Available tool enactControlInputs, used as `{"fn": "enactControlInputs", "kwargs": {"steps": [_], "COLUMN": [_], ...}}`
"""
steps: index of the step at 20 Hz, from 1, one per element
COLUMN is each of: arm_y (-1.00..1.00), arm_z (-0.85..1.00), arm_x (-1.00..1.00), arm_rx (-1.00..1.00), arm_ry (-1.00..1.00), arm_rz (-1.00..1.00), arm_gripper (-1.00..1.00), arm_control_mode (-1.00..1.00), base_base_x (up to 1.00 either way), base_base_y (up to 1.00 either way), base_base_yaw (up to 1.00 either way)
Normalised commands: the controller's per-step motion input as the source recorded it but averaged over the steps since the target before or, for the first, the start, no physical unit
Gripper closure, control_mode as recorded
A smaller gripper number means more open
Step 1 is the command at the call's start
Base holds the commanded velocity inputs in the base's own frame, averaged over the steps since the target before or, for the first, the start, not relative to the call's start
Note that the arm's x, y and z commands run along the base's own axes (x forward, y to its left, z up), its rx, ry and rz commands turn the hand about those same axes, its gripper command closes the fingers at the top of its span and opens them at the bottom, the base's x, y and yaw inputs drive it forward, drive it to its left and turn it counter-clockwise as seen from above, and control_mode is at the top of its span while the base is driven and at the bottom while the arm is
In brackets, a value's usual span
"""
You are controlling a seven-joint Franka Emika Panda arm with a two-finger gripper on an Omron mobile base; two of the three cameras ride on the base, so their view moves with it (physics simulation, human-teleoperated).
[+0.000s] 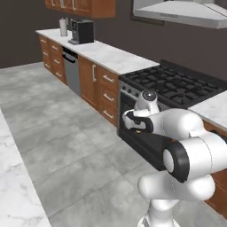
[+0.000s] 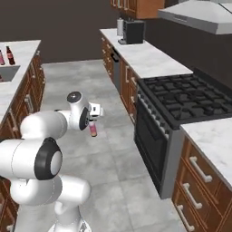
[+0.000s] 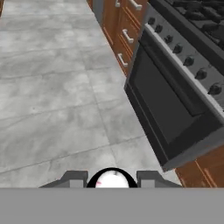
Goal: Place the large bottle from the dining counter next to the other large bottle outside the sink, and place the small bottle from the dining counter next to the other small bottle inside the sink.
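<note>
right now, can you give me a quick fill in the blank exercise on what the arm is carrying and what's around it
1. The gripper is shut on the small ____.
2. The small bottle hangs above the grey ____ floor.
3. The oven sits under a black ____.
4. Two bottles stand beside the ____ on the far counter.

Missing words: bottle; tiled; stovetop; sink

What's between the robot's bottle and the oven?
Just bare grey floor, as the right base view shows. The end effector holds the small bottle in the air, apart from the oven.
</note>
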Motion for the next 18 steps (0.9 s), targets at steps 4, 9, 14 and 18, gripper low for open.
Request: {"fn": "enactControlInputs", "kwargs": {"steps": [4, 9, 14, 18], "arm_y": [0.0, 0.0, 0.0, 0.0], "arm_z": [0.0, 0.0, 0.0, 0.0], "arm_x": [0.0, 0.0, 0.0, 0.0], "arm_rx": [0.0, 0.0, 0.0, 0.0], "arm_ry": [0.0, 0.0, 0.0, 0.0], "arm_rz": [0.0, 0.0, 0.0, 0.0], "arm_gripper": [1.0, 1.0, 1.0, 1.0], "arm_control_mode": [1.0, 1.0, 1.0, 1.0], "base_base_x": [1.0, 1.0, 1.0, 1.0], "base_base_y": [-0.07, -0.17, -0.18, -0.25], "base_base_yaw": [0.37, 0.34, 0.29, 0.23]}}
